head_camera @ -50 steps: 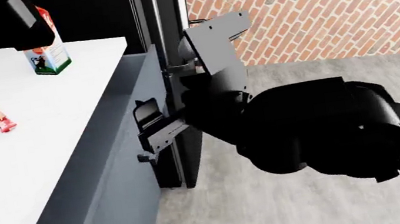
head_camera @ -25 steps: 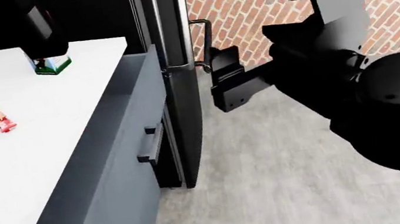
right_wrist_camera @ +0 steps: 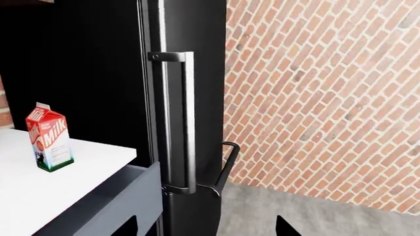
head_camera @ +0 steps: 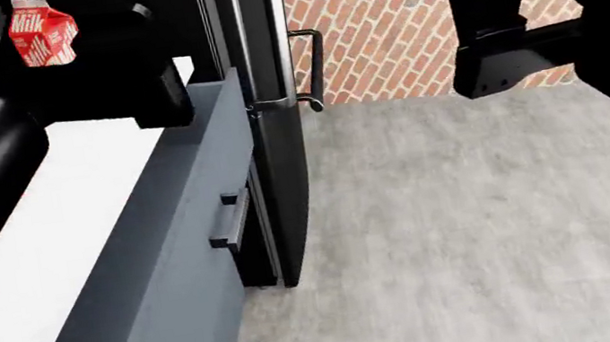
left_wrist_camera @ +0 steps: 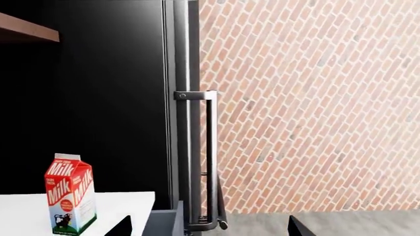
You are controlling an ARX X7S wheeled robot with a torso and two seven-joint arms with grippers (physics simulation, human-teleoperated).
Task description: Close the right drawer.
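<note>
While the left gripper (head_camera: 167,96) hangs over the counter (head_camera: 62,244) w/ fingers spread wide, holding nothing, the drawer (head_camera: 189,243) sits beside the fridge (head_camera: 264,95); right gripper (head_camera: 490,34) is open too, well apart.

the milk carton (right_wrist_camera: 48,137) stands on the tabletop (right_wrist_camera: 46,189), left of the fridge (head_camera: 269,122). the right drawer (head_camera: 193,269) sits below the tabletop's edge, beside the fridge; a brick wall (head_camera: 403,11) lies behind.
</note>
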